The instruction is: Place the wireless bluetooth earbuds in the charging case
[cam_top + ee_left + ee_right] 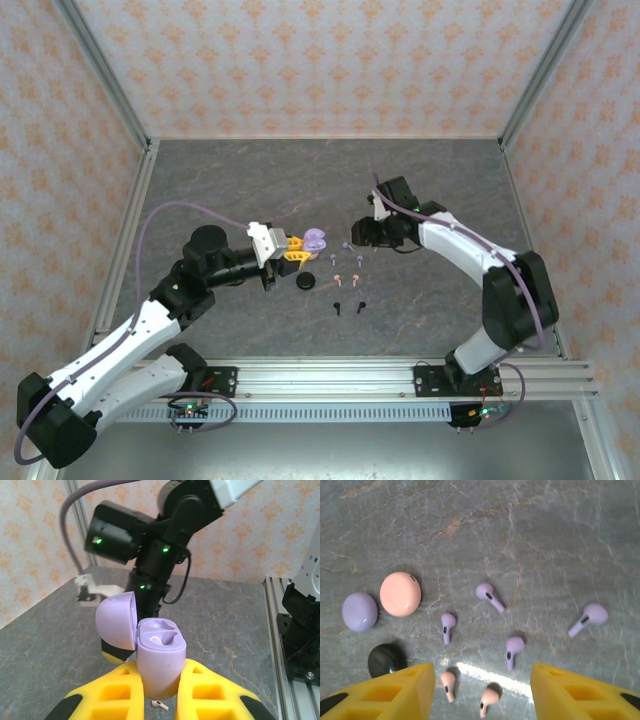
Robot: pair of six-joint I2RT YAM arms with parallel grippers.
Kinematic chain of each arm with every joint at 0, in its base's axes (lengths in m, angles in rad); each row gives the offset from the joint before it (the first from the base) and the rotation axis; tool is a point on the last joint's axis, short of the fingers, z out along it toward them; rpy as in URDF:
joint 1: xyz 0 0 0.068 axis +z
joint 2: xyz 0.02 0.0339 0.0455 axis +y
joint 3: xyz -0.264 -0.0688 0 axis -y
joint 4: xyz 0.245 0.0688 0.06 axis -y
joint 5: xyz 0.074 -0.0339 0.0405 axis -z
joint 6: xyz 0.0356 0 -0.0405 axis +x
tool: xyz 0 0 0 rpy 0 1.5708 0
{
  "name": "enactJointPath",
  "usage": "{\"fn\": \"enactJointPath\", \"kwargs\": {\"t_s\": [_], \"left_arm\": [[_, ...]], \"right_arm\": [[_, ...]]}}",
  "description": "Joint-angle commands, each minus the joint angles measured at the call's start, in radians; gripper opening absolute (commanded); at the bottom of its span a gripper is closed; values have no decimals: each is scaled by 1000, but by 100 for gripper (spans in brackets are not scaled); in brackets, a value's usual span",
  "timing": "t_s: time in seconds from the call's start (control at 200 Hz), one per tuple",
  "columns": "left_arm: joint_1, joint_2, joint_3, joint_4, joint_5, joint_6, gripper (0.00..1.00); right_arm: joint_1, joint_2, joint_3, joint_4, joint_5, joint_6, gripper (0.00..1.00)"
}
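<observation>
noting risks first: right gripper (pixel 481 682) hangs over the loose buds on the table (pixel 545 525), jaws standing apart with nothing between them. two pink buds (pixel 448 684) lie nearest the gap and four lilac buds (pixel 490 596) just beyond, so a straight descent would likely take a pink one, a poor match for the lilac charging case (pixel 160 652). buds are tiny and rounded; a pinch on the head could squirt one sideways or leave its stem pointed wrong for a well. neighbours lie near each other, so a finger may nudge a second bud. left gripper (pixel 159 692) is clamped on the lower body of the upright case; a hard push at insertion might tilt it or flip the lid (pixel 116 622) shut. containers: case open, lid hinged back to one side, both wells (pixel 161 634) empty. lilac disc (pixel 359 611) just beside pink disc (pixel 400 594), black disc (pixel 386 660) near; contents cannot be told. two black buds (pixel 349 306) lie nearer the bases.
</observation>
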Motion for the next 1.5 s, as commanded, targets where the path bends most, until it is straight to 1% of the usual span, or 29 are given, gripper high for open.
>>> {"fn": "enactJointPath", "kwargs": {"t_s": [0.0,0.255,0.29,0.485,0.636,0.716,0.936,1.386,1.491], "left_arm": [[-14,-6,2,58,31,-13,0],[-20,-9,5,53,27,-17,0],[-22,-9,3,54,25,-20,0],[-23,-9,1,57,19,-23,0],[-23,-9,0,62,18,-28,0],[-23,-9,0,61,18,-28,0],[-24,-9,5,52,9,-26,0],[-25,-9,11,43,4,-26,0],[-25,-8,14,40,2,-26,0]], "right_arm": [[23,81,103,-95,58,-88,52],[78,298,306,-235,133,-184,50],[82,319,327,-245,139,-190,48],[97,410,406,-287,150,-217,47],[102,446,430,-301,153,-228,46],[103,461,450,-311,165,-230,43],[105,505,498,-339,163,-249,41],[111,551,512,-347,163,-249,37],[114,557,513,-347,169,-252,34]]}}
